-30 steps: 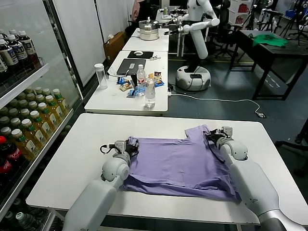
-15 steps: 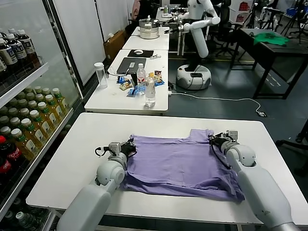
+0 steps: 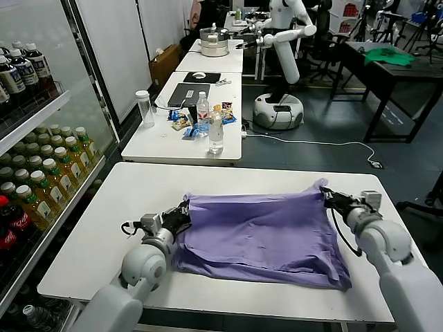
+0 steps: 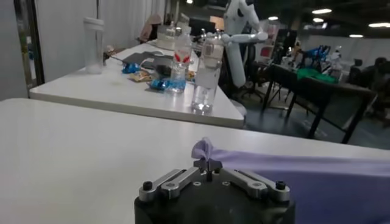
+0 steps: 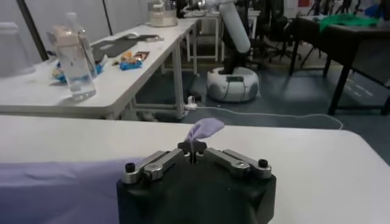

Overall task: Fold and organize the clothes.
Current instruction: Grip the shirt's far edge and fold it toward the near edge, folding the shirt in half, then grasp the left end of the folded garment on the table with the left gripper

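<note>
Plain lavender T-shirt (image 3: 263, 232), seemingly unpatterned.

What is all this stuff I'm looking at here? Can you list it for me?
T-shirt: one, lavender-purple, spread on the near table.
Near table: one, white.
Far table: one, white, behind it.
Clear bottles: two, on the far table.
Laptop: one, dark, same table.
Drink bottles: many, on shelves at left.
Other robot: one, white, background.
Green cloth: one, on a dark table, far right.
Left claw: shut on the shirt's left corner.
Right claw: shut on its right corner.
</note>
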Robot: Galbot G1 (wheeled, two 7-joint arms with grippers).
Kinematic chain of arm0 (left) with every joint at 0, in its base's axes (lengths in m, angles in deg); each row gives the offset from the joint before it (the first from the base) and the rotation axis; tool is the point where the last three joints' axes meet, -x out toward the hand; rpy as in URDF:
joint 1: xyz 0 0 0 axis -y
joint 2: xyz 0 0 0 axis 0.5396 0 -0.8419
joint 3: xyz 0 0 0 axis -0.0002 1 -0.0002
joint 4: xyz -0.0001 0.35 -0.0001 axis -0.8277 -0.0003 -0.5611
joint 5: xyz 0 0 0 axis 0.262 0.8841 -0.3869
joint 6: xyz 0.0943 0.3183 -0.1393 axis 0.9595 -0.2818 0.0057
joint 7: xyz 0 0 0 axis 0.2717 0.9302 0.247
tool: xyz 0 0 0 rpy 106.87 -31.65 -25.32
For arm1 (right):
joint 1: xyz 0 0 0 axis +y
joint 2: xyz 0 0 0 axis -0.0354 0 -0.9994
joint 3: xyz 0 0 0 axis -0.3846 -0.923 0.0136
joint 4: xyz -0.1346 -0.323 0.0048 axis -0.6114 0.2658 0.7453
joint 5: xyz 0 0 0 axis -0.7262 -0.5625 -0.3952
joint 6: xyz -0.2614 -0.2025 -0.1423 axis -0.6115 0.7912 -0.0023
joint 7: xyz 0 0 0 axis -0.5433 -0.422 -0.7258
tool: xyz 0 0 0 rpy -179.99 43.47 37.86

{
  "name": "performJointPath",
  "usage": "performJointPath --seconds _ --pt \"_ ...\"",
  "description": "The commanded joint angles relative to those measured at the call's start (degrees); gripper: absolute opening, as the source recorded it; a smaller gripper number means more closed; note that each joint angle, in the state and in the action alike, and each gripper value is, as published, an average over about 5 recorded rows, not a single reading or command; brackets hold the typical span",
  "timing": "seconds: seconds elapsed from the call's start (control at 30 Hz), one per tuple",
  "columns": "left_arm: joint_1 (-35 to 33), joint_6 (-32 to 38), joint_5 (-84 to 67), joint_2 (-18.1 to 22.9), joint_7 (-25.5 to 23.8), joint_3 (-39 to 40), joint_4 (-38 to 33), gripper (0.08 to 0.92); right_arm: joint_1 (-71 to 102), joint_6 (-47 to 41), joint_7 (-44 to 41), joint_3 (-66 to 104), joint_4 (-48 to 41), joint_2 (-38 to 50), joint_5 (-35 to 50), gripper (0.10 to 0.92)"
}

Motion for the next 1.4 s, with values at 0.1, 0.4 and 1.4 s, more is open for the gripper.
performJointPath --seconds 0.1,0.4,1.4 --pt "-8.40 -1.65 -1.64 -5.07 -0.23 -1.15 -9.78 0.086 21.01 0.14 -0.10 12.63 14.16 -0.70 -0.71 0.113" --pt "-7.52 -4.36 5.53 -4.84 -1.80 0.61 -5.37 0.100 19.46 0.13 0.54 8.40 8.87 -4.41 -7.72 0.116" --pt "-14.45 -2.96 25.10 9.99 10.44 2.86 -4.89 0.821 23.81 0.22 0.68 9.30 13.80 -7.54 -13.88 0.819"
